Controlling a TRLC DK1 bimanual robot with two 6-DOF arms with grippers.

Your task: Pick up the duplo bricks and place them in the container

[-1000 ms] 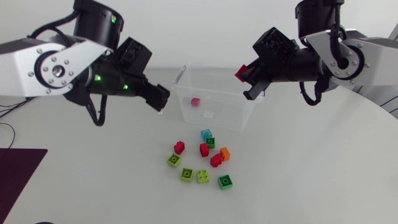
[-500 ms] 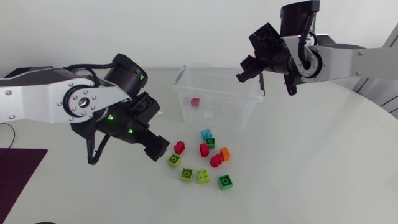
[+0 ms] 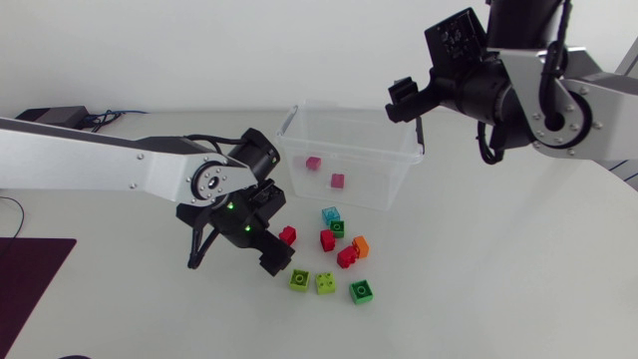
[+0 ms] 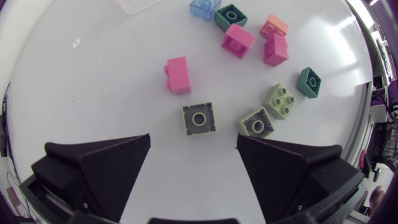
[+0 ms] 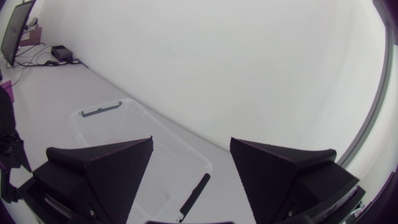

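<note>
Dropping done, next pick lined up

The right gripper (image 5: 191, 142), which held a red brick over the container (image 3: 349, 153) a moment ago, now gapes empty; a second brick (image 3: 337, 180) lies inside near the first brick (image 3: 312, 163); the left gripper (image 4: 193, 140) has swung down, fingers spread, over a lime brick (image 4: 199, 118); a red neighbour (image 4: 178, 74) and another lime one (image 4: 255, 122) sit close and may crowd the grasp.
</note>
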